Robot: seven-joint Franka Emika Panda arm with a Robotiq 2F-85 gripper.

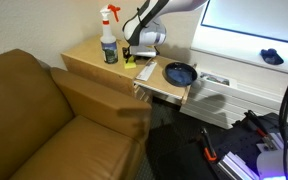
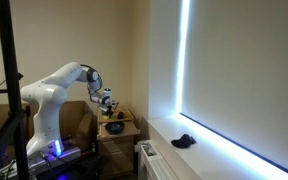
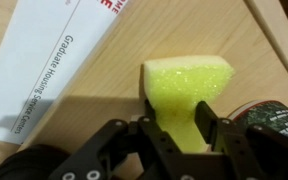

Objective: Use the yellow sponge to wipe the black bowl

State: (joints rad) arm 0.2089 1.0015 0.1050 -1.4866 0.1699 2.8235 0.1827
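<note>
The yellow sponge point(image 3: 189, 75) lies on the wooden tabletop point(image 3: 104, 115) in the wrist view. My gripper point(image 3: 177, 105) has a finger on each side of it, and the sponge is pinched narrower between them. In an exterior view the gripper point(image 1: 132, 48) is low over the table, just above the sponge point(image 1: 130, 62). The black bowl point(image 1: 180, 73) sits on the lower shelf at the table's end, apart from the gripper. It also shows small in an exterior view point(image 2: 114, 127), below the gripper point(image 2: 106, 103).
A spray bottle point(image 1: 109, 40) stands beside the gripper. A white printed sheet point(image 3: 54, 60) lies beside the sponge. A brown couch point(image 1: 44, 120) borders the table. A small dark blue object point(image 1: 272, 57) rests on the sill.
</note>
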